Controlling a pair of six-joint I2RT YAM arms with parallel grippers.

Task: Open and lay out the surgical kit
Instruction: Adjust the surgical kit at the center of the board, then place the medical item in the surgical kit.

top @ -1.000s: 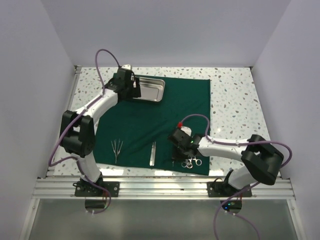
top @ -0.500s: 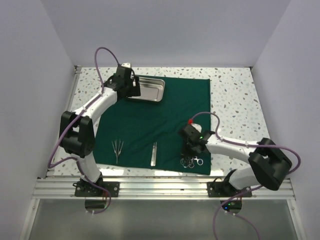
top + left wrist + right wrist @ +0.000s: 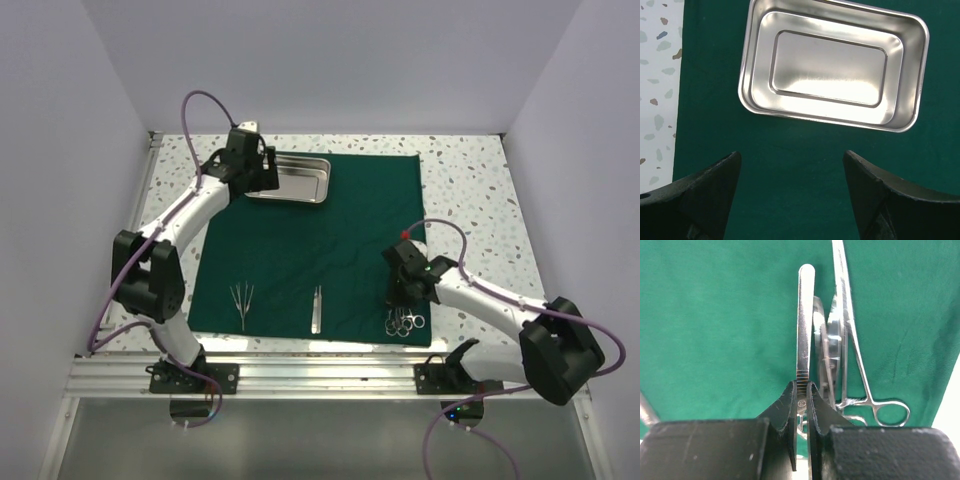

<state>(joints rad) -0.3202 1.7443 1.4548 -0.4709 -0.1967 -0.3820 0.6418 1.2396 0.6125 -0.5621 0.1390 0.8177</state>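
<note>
The dark green cloth (image 3: 330, 240) lies spread flat on the table. The steel tray (image 3: 290, 181) sits empty on its far left corner and also shows in the left wrist view (image 3: 832, 65). My left gripper (image 3: 252, 172) hovers open over the cloth just beside the tray's left end (image 3: 791, 156). Small forceps (image 3: 241, 302) and tweezers (image 3: 317, 308) lie along the near edge. My right gripper (image 3: 404, 288) is shut on flat steel tweezers (image 3: 805, 315), low over the cloth (image 3: 715, 315). Scissor-handled clamps (image 3: 852, 340) lie right beside it, at the cloth's near right corner (image 3: 405, 321).
The speckled tabletop (image 3: 470, 190) shows to the right of the cloth and as a strip at the left (image 3: 657, 75). White walls close in the left, back and right. A metal rail (image 3: 320, 375) runs along the near edge.
My right gripper moved right along the near edge, and the clamps and the cloth's near part shifted right with it. My left gripper hardly moved.
</note>
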